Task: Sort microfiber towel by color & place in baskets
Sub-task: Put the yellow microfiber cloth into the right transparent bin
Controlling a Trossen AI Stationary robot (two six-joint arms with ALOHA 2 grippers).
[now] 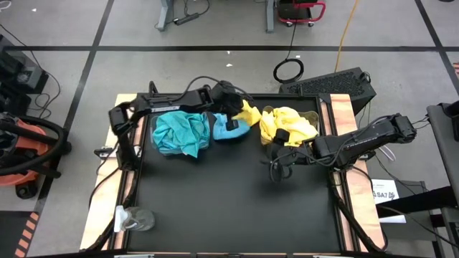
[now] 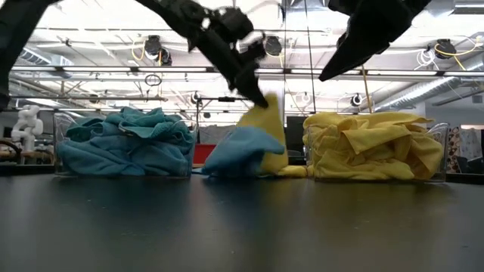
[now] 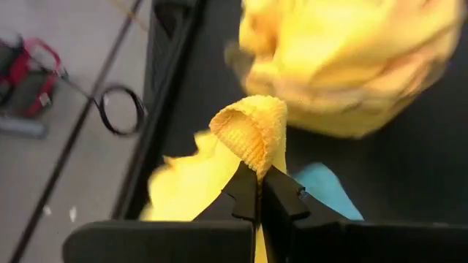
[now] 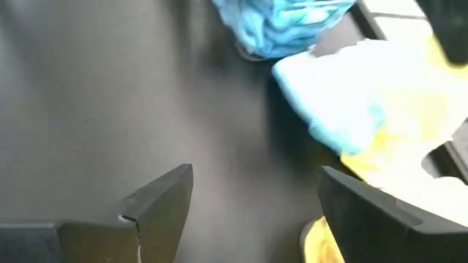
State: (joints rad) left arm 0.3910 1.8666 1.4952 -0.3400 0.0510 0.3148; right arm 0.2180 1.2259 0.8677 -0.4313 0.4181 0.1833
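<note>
Yellow cloth fills our left gripper's (image 3: 259, 191) jaws: they are clamped on a fold of a yellow towel (image 3: 248, 131) standing up between them, with a teal towel (image 2: 238, 155) just beneath, between the teal-filled basket (image 2: 121, 143) and the yellow-filled basket (image 2: 374, 147). Our right gripper (image 4: 256, 197) hovers with jaws spread wide, holding nothing, the loose towels just beyond its tips.

Both arms are dark, nearly black, built from slim tube-like links with chunkier rounded joints. Black cables loop along the left arm (image 1: 154, 106) beside the table (image 1: 215, 208) edge. The right arm (image 1: 366, 137) ends in two flat, wedge-shaped black fingers (image 4: 157, 201) with squared tips.
</note>
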